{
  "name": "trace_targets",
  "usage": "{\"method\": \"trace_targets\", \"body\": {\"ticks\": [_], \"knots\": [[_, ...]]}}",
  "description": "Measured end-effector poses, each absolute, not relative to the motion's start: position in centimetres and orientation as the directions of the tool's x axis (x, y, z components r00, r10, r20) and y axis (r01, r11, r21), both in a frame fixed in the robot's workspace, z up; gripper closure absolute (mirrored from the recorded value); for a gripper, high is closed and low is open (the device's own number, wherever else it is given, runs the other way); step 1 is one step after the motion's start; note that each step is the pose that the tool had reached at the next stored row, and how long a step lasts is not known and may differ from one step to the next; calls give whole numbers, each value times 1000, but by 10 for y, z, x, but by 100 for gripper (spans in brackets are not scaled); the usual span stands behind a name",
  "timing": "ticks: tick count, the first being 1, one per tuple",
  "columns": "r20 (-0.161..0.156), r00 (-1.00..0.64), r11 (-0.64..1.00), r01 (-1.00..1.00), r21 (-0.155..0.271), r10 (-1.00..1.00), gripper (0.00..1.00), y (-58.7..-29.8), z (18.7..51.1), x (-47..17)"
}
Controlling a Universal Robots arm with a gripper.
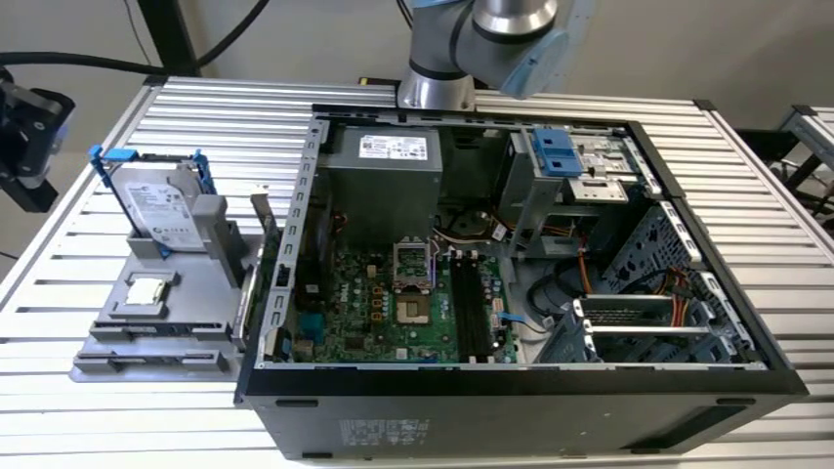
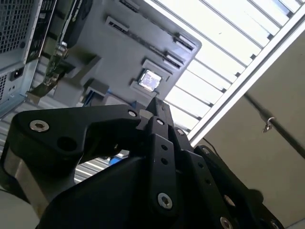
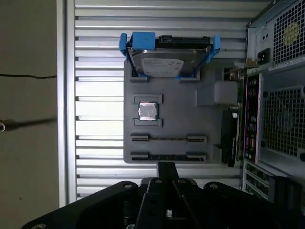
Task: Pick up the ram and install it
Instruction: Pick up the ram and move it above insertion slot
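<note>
Ram [image 3: 169, 139]: on edge in a slot of the grey tray [image 3: 183, 119], between the chip [image 3: 147, 111] and the tray's edge farthest from the hard drive [image 3: 167, 59]. Gripper [image 3: 166, 167]: fingers pressed together, empty, apart from the ram.

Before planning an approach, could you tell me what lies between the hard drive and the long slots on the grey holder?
A small square silver chip sits in its own recess, shown in the first wrist view.

The parts holder [image 1: 195, 327] lies on the desk [image 1: 117, 420], just beside the computer case [image 1: 521, 391], on the exterior view's left. The hard drive [image 1: 163, 207] and the processor chip [image 1: 147, 290] sit on that holder.
</note>
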State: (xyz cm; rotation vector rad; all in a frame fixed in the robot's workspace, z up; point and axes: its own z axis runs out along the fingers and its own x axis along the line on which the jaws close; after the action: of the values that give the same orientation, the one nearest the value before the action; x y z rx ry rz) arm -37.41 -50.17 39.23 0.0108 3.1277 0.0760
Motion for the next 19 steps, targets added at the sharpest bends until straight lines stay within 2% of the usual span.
{"method": "trace_targets", "body": {"ticks": [19], "knots": [[-9, -1000, 999, 7, 49, 7, 100, -510, 392, -371]]}}
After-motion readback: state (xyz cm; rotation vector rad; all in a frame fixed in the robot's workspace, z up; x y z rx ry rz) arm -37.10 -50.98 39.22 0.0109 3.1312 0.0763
